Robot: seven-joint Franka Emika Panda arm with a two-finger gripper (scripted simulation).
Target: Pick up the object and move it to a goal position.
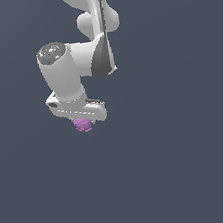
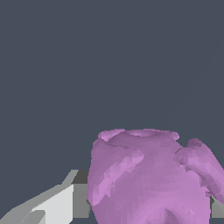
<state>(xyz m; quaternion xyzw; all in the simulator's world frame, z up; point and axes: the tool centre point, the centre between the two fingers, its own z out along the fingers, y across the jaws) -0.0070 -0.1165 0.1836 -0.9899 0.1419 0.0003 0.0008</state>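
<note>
The white arm [image 1: 76, 63] reaches down from the top of the exterior view, and the gripper [image 1: 83, 122] at its end points downward, with the small pinkish-purple lumpy ball [image 1: 83, 125] showing just beneath the gripper's white body. In that view the ball sticks out directly below the body, touching its underside, and the fingers themselves are hidden behind the body and the ball, so their spread cannot be read from there. In the wrist view the ball [image 2: 151, 179] fills much of the picture close to the camera, its rounded knobs bulging out on several sides and a flatter ring-like patch on its upper surface. One finger [image 2: 57, 205], white with a grey pad face, lies right against the side of the ball, and a sliver of grey at the opposite edge of the ball appears to be the other finger [image 2: 217, 208], also pressed close. The fingers thus sit at a wide spread matched to the ball's width, with the ball held between them. Around the gripper and ball there is only a plain dark blue-grey background [image 1: 192, 162], so whether the ball rests on a surface or is lifted cannot be told.
</note>
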